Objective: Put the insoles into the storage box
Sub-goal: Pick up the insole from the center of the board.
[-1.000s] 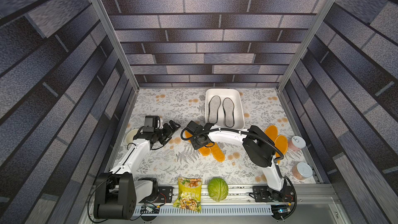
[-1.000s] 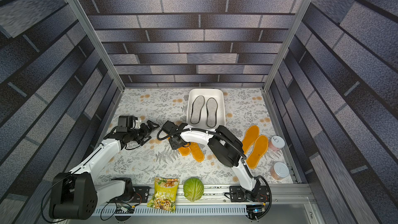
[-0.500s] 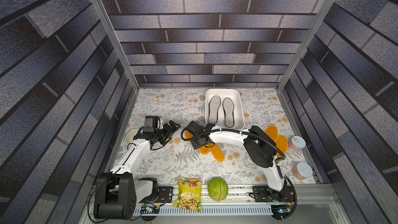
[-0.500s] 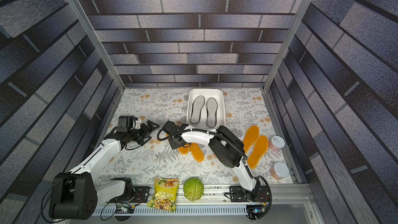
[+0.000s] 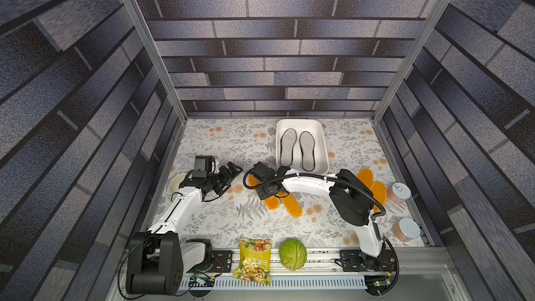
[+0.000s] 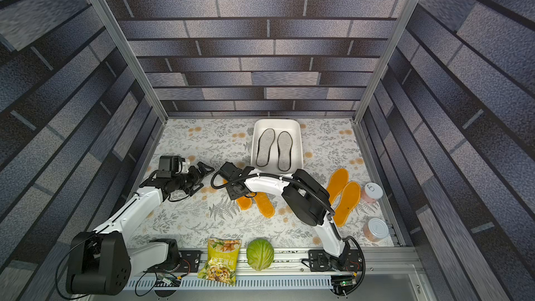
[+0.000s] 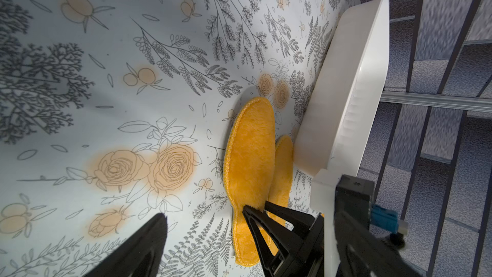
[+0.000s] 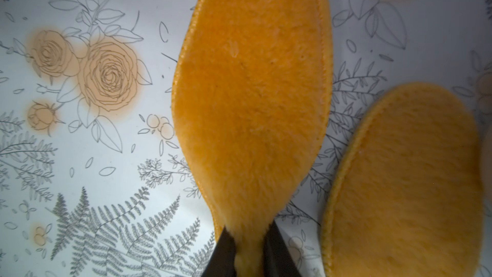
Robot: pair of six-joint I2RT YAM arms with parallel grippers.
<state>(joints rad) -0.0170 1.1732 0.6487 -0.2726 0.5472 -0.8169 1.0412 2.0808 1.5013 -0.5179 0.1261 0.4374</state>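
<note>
Fuzzy orange insole (image 8: 250, 102) (narrow waist) pinched by right fingers (image 8: 225, 254) | left fingers (image 7: 138, 246) spread

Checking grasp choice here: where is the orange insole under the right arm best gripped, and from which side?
Its narrow waist, approached from above. The orange insole lies flat on the table, but it can be squeezed across its width; the waist is narrowest and clear of the neighbouring orange insole. The right end effector pinches there.
</note>
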